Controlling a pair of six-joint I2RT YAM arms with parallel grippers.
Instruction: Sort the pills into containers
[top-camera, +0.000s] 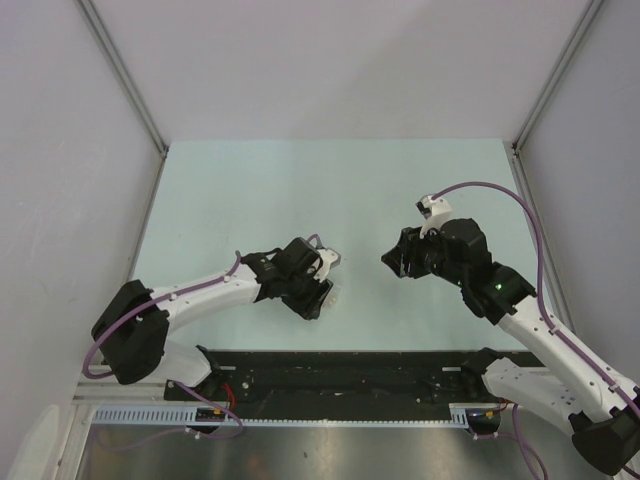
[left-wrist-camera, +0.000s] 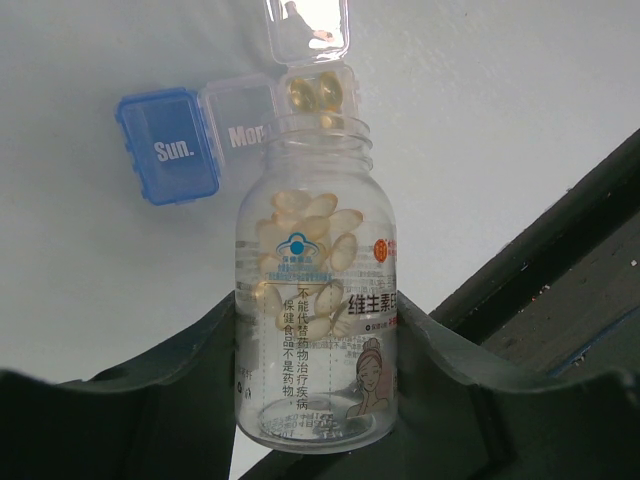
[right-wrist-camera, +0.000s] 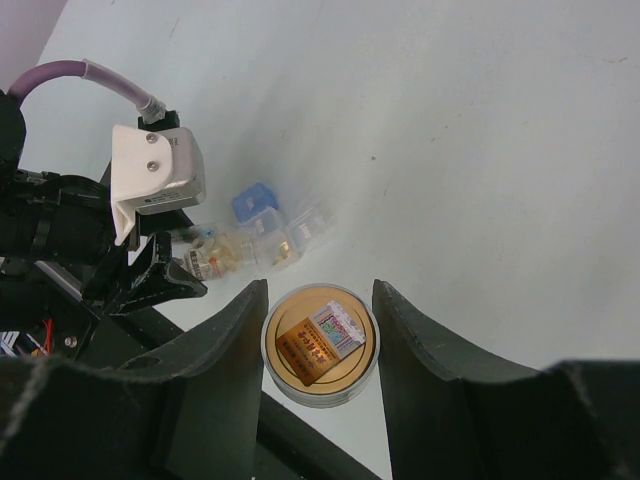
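The left end effector (left-wrist-camera: 318, 335) grips a clear bottle (left-wrist-camera: 315, 300) of pale yellow pills (left-wrist-camera: 305, 230). The bottle's open mouth sits at a pill box (left-wrist-camera: 170, 145) lying near the middle of the near edge of the tabletop (top-camera: 300, 190). The right end effector (right-wrist-camera: 320, 300) holds the bottle's round orange-tan cap (right-wrist-camera: 320, 345).

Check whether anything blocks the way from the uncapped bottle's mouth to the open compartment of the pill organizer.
Nothing visible does. The bottle, in the jaws of the left gripper, has no cap, and its mouth faces the open compartment, whose lid is flipped back.
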